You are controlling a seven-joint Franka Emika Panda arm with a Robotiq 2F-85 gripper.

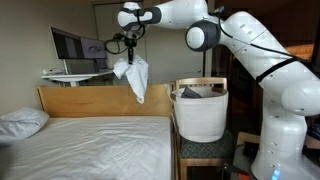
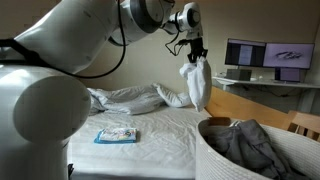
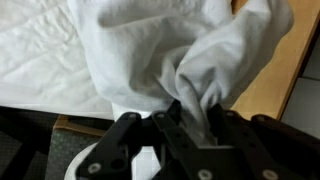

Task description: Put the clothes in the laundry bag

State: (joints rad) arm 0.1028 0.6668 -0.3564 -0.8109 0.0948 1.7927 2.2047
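The jaws of the black two-fingered gripper (image 3: pixel 188 122) are pinching a bunched fold of a white soft fabric garment (image 3: pixel 200 60). The garment is hanging limp in the air beneath them, above the edge of the white-sheeted bed (image 1: pixel 90 145) by its light wooden board (image 1: pixel 90 100). Near it, the white cylindrical fabric laundry bag (image 1: pixel 200 118) is standing beside the bed, containing a crumpled dark grey garment (image 2: pixel 250 145).

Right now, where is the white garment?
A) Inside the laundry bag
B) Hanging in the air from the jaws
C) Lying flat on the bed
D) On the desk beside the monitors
B: the white garment hangs pinched in the jaws above the bed end, still short of the laundry bag, where a dark grey garment already lies.
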